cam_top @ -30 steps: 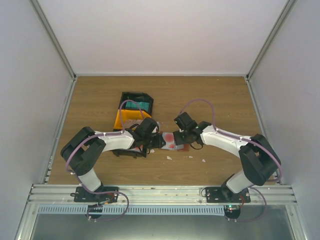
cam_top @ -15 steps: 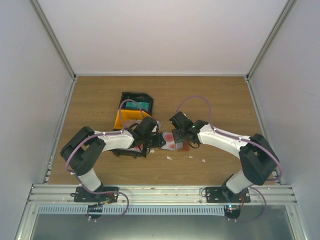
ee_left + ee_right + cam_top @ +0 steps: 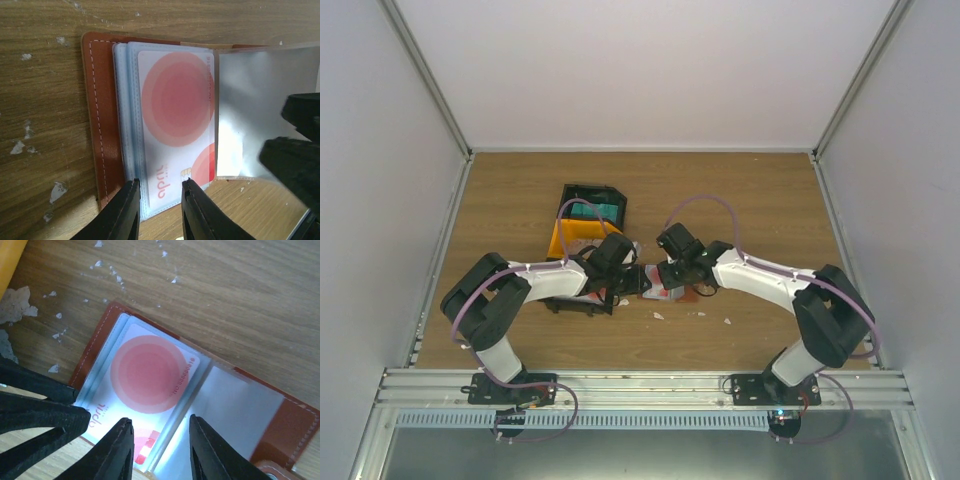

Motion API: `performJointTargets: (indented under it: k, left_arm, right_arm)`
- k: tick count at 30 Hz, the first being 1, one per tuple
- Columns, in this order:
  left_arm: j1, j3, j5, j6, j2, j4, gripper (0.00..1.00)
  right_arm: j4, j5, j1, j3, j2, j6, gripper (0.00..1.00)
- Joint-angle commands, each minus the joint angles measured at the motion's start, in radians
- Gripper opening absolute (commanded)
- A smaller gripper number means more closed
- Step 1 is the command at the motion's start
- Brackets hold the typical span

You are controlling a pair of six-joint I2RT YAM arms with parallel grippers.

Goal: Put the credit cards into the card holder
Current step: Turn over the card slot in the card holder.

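The card holder [image 3: 670,289] lies open on the wood between both arms, its brown leather [image 3: 102,115] edged with pale stitching. A red-and-white credit card [image 3: 175,100] sits in a clear sleeve on the left half, also seen in the right wrist view as the card [image 3: 150,375]. An empty clear sleeve [image 3: 260,110] stands up on the right. My left gripper [image 3: 160,187] is partly open, its tips at the card's near edge. My right gripper [image 3: 161,422] is open over the sleeve fold, beside the left fingers [image 3: 35,412].
A black bin [image 3: 578,195] holding teal cards [image 3: 603,212] stands behind the left arm, with a yellow bin [image 3: 558,240] against it. The yellow bin's corner [image 3: 10,255] shows close to the holder. White chips speckle the wood [image 3: 728,321].
My right gripper has slid left over the card holder and its jaws have narrowed. The left gripper has stayed almost still at the holder's edge.
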Motion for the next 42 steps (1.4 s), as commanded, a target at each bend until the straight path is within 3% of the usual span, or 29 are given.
performJointTargets:
  k: [1,9,13,22,42]
  left_arm:
    - [0.008,0.020,0.015,0.015,0.009,0.059,0.27]
    - [0.012,0.017,0.026,0.017,0.014,0.059,0.27]
    - [0.014,0.017,0.033,0.016,0.018,0.059,0.27]
    - [0.018,0.014,0.052,0.016,0.026,0.059,0.27]
    - [0.020,0.007,0.111,0.017,0.036,0.133,0.27]
  right_arm:
    - [0.028,-0.053,0.009,-0.017,0.052,0.004,0.34]
    - [-0.006,-0.014,0.009,-0.018,0.102,0.058,0.35]
    - [-0.005,-0.010,0.008,-0.036,0.132,0.072,0.27]
    - [-0.010,0.014,0.007,-0.054,0.163,0.103,0.21]
    - [0.012,-0.004,0.004,-0.073,0.163,0.108,0.19]
